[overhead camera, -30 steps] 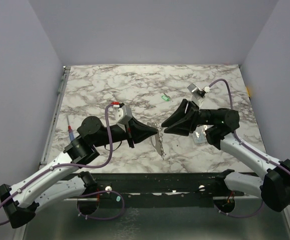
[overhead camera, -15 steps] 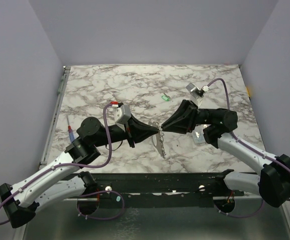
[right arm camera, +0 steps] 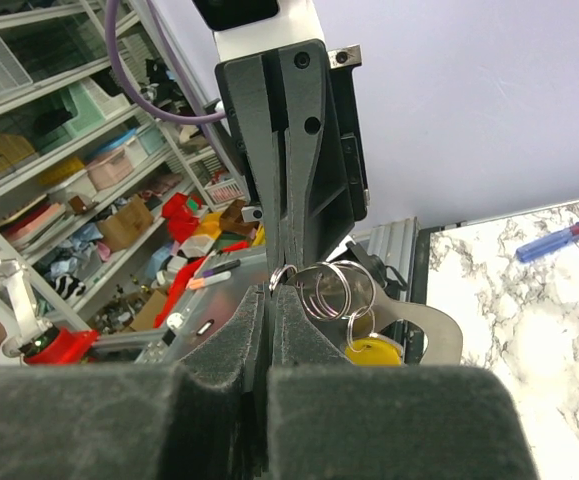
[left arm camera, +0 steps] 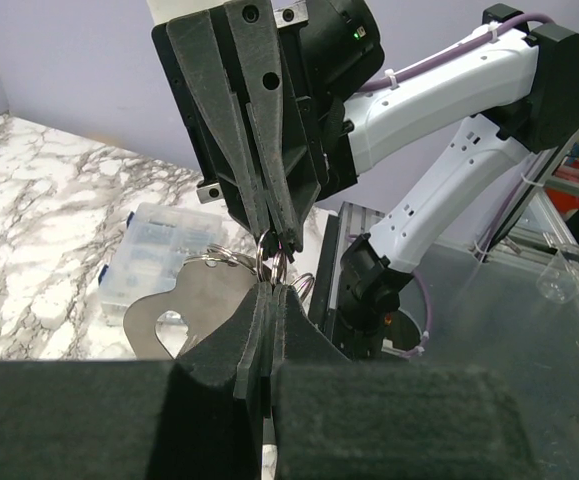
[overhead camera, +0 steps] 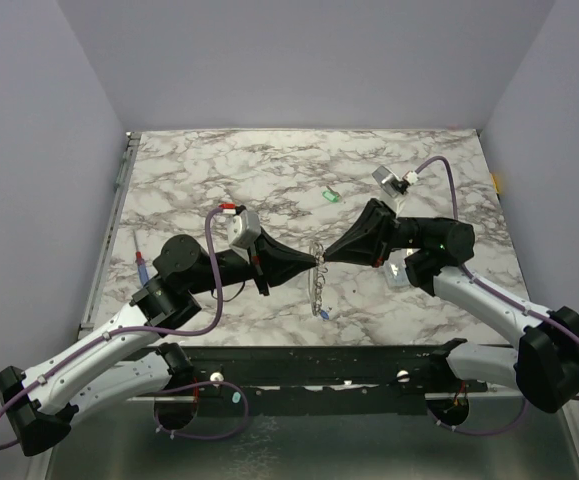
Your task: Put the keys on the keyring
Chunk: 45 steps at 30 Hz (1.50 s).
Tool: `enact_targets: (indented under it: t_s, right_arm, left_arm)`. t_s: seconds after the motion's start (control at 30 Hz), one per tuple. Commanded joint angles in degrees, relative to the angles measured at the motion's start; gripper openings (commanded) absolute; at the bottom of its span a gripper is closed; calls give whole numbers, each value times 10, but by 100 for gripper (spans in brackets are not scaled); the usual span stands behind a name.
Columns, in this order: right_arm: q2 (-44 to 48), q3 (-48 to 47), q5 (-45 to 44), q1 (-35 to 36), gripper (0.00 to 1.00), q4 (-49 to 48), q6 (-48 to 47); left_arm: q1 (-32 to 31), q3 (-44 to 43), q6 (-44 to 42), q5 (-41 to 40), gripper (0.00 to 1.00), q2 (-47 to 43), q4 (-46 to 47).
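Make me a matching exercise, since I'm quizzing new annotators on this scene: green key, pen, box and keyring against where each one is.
Things:
1. green key
2. pen
3. box
4. keyring

Places:
A. at the left edge of the table
B. pinched between left gripper and right gripper
C. alone on the table, beyond the grippers
D. close by the right arm

Pairs: 1-C, 2-A, 3-D, 4-B.
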<state>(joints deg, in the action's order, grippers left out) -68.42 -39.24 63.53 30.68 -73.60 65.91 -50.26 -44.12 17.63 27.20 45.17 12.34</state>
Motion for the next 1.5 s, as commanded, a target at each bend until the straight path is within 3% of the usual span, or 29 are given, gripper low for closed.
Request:
enact_targets:
  t_s: [0.0,0.13,0.27,0.37,0.43,0.63,0.8,1.03,1.2,1.47]
  right_arm:
    - [17,-10,-5,3,1,16,-22]
    - [28,-14,-5,3,1,37,-36]
    - [33,-14,-6,3,1,49,-45]
    - [36,-16,-5,3,1,65,-55]
    - [41,-19,-4,3,1,88,-72]
    - [57,-30,-2,3,1,192,-145]
    - [70,-47,11,4,1,268,-204]
    - [84,-146,52,3,1,549,-427]
    - [72,-202,54,4,1,712,-553]
    - [79,-206,45,4,1,762,-589]
  left_arm:
    - [1,4,-38,5,4,-14,-13]
    - [1,8,-65,5,15,-27,-23]
    - [1,6,-77,-18,57,-41,-41]
    - [1,1,-84,-43,72,-56,-60]
    - [0,0,-84,-65,78,-64,-66]
    - [1,-7,-70,-98,75,-45,-67]
    - [0,-32,-59,-80,57,1,-68]
    - [1,-144,-110,-14,37,60,-210]
    - [1,-230,-161,0,35,102,-340]
    - [1,-295,-208,-3,35,129,-444]
